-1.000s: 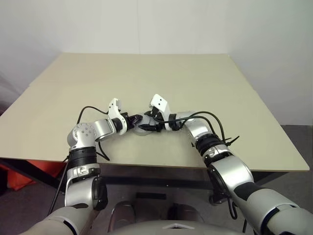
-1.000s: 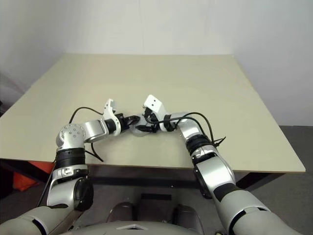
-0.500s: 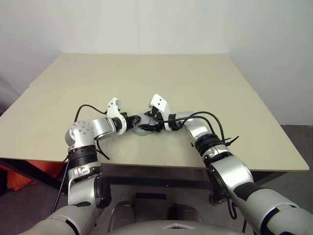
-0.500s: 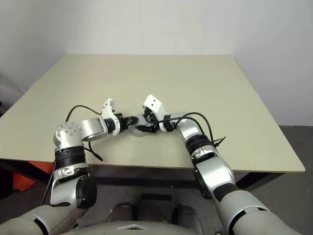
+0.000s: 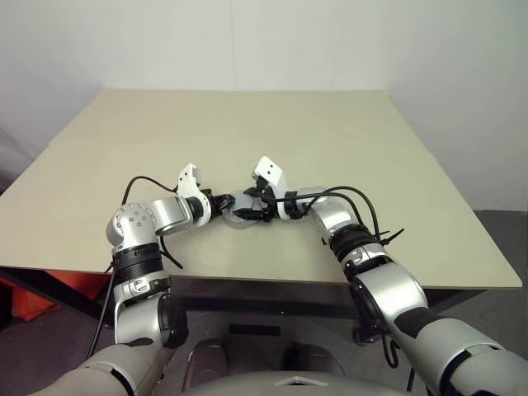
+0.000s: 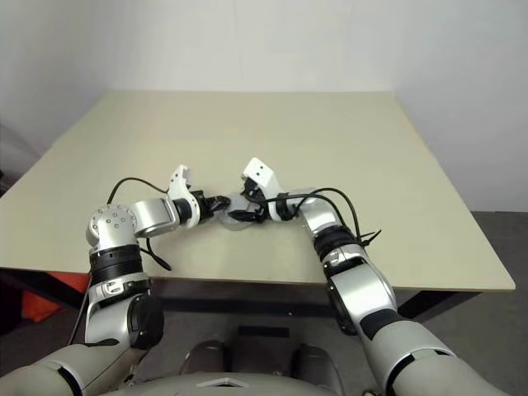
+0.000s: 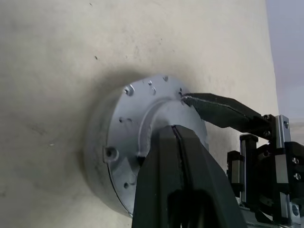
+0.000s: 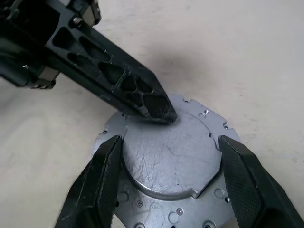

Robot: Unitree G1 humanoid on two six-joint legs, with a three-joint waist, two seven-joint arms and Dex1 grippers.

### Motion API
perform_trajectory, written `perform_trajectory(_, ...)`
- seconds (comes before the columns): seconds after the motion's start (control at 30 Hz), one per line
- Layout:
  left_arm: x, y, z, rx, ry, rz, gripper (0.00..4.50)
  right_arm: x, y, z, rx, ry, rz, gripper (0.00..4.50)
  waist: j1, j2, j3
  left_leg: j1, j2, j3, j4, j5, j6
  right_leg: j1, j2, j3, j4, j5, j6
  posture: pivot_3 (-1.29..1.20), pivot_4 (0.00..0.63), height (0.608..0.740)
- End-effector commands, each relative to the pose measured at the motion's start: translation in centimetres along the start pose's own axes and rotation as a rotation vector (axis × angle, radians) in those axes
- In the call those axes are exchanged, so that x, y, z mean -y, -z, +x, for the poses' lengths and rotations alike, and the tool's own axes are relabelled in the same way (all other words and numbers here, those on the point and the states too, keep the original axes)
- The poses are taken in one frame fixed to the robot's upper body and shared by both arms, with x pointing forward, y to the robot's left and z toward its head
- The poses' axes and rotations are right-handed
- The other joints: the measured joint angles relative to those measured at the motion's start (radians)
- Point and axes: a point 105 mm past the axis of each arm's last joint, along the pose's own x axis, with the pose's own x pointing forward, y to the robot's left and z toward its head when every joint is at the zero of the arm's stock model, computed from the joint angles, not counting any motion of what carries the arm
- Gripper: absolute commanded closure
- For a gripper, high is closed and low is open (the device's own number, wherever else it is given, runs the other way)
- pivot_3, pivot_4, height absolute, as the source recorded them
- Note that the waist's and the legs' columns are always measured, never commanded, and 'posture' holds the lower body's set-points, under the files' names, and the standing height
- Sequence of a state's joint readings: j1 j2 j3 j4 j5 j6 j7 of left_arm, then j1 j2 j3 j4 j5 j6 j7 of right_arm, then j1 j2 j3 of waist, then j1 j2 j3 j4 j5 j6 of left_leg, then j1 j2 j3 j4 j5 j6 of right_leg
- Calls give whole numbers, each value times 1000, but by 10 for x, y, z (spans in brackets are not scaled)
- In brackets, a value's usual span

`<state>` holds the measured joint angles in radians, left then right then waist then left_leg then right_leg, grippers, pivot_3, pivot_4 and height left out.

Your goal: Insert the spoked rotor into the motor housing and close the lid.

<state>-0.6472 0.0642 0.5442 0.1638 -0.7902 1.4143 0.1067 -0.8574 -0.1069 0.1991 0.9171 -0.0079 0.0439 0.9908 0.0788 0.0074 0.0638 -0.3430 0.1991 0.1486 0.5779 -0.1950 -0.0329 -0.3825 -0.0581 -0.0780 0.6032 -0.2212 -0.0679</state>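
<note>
Lid (image 8: 171, 156) sits on the motor housing on the open desk top | left hand (image 7: 178, 137), fingers pressed together, bears on its top, apparently to seat it | right hand (image 8: 168, 156) spread wide, straddling the rim

No legible text, label, brand mark, number or sign appears in any view. The dull grey round metal disc with small screw holes (image 8: 173, 161) between the pincer fingers is unmarked, and so is the plain beige surface (image 5: 330, 140) beneath it.
</note>
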Motion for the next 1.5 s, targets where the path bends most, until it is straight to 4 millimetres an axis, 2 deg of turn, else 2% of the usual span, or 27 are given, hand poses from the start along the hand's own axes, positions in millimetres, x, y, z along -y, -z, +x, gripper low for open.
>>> perform_trajectory(0.03,-23,7,-1,-32,-116,-21,4500,5,-2,-3,9,39,-20,45,-1,0,0,0,0,0,0,0,0,0,0,0,0,0,0,0,0,740)
perform_trajectory(0.23,-21,4,-4,-28,-87,-31,4500,0,-11,-3,51,0,-30,45,-4,0,0,-2,0,0,-1,0,0,-3,0,0,0,0,0,0,0,740)
perform_trajectory(0.43,-8,7,-6,-46,-8,-16,4500,-1,-26,-5,128,-19,9,45,-6,0,0,-6,1,0,-1,0,0,-7,0,0,0,0,0,0,0,740)
perform_trajectory(0.53,-2,9,-6,-58,32,-16,4500,1,-33,-8,164,-23,36,45,-6,0,1,-8,0,0,-1,0,1,-9,0,0,-1,3,-6,0,0,740)
perform_trajectory(0.83,4,11,-7,-74,62,-12,4500,22,-59,-23,262,59,157,45,-2,0,2,-10,0,1,-1,-2,3,-8,0,0,-3,3,-7,0,0,740)
perform_trajectory(1.07,4,11,-6,-72,60,-11,4500,38,-54,-38,234,131,253,45,1,0,2,-10,0,1,-1,-2,3,-8,0,0,-2,3,-7,0,0,740)
perform_trajectory(1.13,3,12,-6,-71,53,-12,4500,48,-52,-44,219,178,341,45,1,0,2,-10,0,1,-1,-2,3,-8,0,0,-3,3,-7,0,0,740)
perform_trajectory(1.23,-1,12,-9,-68,40,-8,4500,61,-49,-57,208,224,611,45,2,0,3,-9,0,1,-1,-2,3,-8,0,0,-2,3,-7,0,0,740)
perform_trajectory(1.37,-2,11,-10,-62,34,-4,4500,52,-44,-60,169,164,851,45,3,0,3,-9,0,1,-1,-2,3,-8,0,0,-2,3,-7,0,0,740)
perform_trajectory(1.5,-3,10,-10,-57,30,-1,4500,38,-29,-58,92,125,1041,45,5,1,3,-9,0,1,-2,-2,3,-9,0,0,-2,3,-7,0,0,740)
